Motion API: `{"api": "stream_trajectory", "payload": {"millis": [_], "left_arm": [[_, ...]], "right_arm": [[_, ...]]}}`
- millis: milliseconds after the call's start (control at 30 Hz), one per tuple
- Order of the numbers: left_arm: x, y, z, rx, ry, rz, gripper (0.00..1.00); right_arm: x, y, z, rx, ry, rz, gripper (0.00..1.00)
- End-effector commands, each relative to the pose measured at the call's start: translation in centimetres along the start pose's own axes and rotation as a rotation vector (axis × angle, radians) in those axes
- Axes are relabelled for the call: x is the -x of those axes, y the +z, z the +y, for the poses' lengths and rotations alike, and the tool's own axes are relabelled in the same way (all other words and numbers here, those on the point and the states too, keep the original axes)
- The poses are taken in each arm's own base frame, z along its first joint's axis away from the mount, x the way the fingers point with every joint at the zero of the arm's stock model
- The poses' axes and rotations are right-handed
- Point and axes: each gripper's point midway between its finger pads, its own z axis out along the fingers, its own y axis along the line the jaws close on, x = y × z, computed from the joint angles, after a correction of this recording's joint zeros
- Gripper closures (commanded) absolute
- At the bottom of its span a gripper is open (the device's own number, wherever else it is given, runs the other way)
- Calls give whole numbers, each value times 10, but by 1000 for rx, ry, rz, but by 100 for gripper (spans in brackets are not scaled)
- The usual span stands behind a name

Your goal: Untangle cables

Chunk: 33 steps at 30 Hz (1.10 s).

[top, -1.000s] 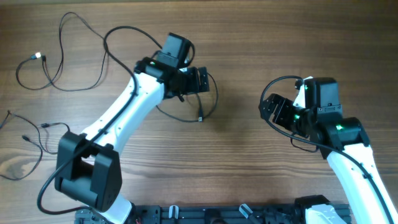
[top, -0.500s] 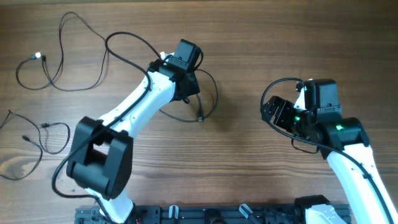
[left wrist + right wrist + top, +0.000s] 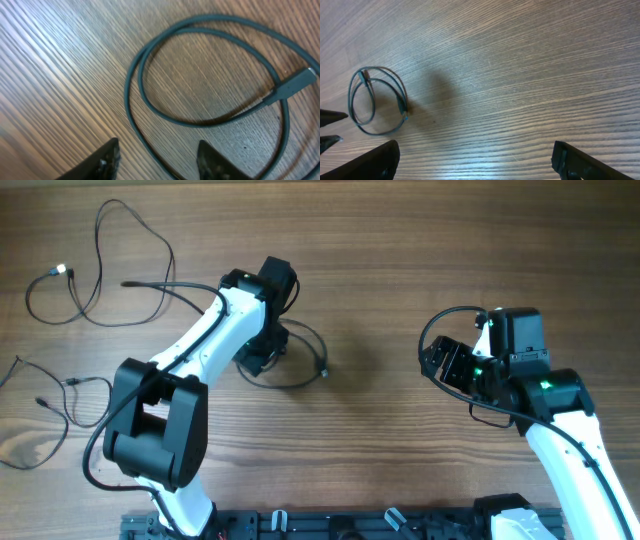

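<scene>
One cable (image 3: 285, 386) lies as a loose double loop on the wood at the table's middle, its plug (image 3: 322, 368) at the right side. My left gripper (image 3: 268, 350) sits low over the loop's left part. In the left wrist view a strand of this cable (image 3: 145, 55) runs between the half-spread fingers of my left gripper (image 3: 159, 161), with a gap on both sides; the plug (image 3: 295, 85) lies at the far right. Two other cables lie at the far left: one with a silvery tip (image 3: 62, 270), one thinner (image 3: 60, 395). My right gripper (image 3: 445, 360) hovers open and holds nothing.
From the right wrist view the looped cable (image 3: 375, 100) is far off to the left, and bare wood lies between the wide fingers of my right gripper (image 3: 480, 165). The left arm's own thick black wire (image 3: 160, 285) arcs over the table.
My left gripper narrowed from wide to half spread, then swung left and toward the front. The looped cable shifted left with it. The right arm has not moved.
</scene>
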Motion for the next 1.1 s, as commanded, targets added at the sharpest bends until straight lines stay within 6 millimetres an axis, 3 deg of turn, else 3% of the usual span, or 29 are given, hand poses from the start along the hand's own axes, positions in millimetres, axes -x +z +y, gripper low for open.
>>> {"api": "stream_trajectory", "payload": {"millis": [0, 67, 133, 167, 267, 467, 667, 767, 900, 1000, 1067], "left_arm": [[-17, 21, 15, 49, -61, 66, 45], [-27, 35, 31, 97, -116, 94, 41], [-30, 44, 45, 138, -133, 87, 24], [-28, 49, 47, 142, -132, 76, 14], [-22, 51, 45, 130, -61, 43, 0], [-11, 51, 27, 39, 114, 29, 0], [6, 30, 22, -45, 104, 3, 0], [13, 31, 24, -50, 102, 2, 0], [4, 38, 3, -187, 191, 83, 0], [10, 42, 8, -179, 168, 84, 3], [20, 53, 26, -118, 124, 52, 13]], "right_arm": [[-3, -1, -5, -20, -13, -1, 0], [-4, -1, -8, -35, -22, 3, 0], [-6, -1, -9, -39, -37, 10, 0], [-6, -1, -9, -39, -39, 11, 0], [-6, -1, -9, -38, -40, 9, 0], [-5, -1, -8, -37, -41, 7, 0], [-4, 0, -8, -36, -48, 5, 0], [-4, 1, -8, -36, -48, 5, 0], [-3, 1, -8, -35, -49, 4, 0], [-4, 1, -8, -37, -47, 7, 0], [-4, 1, -8, -37, -48, 7, 0]]}}
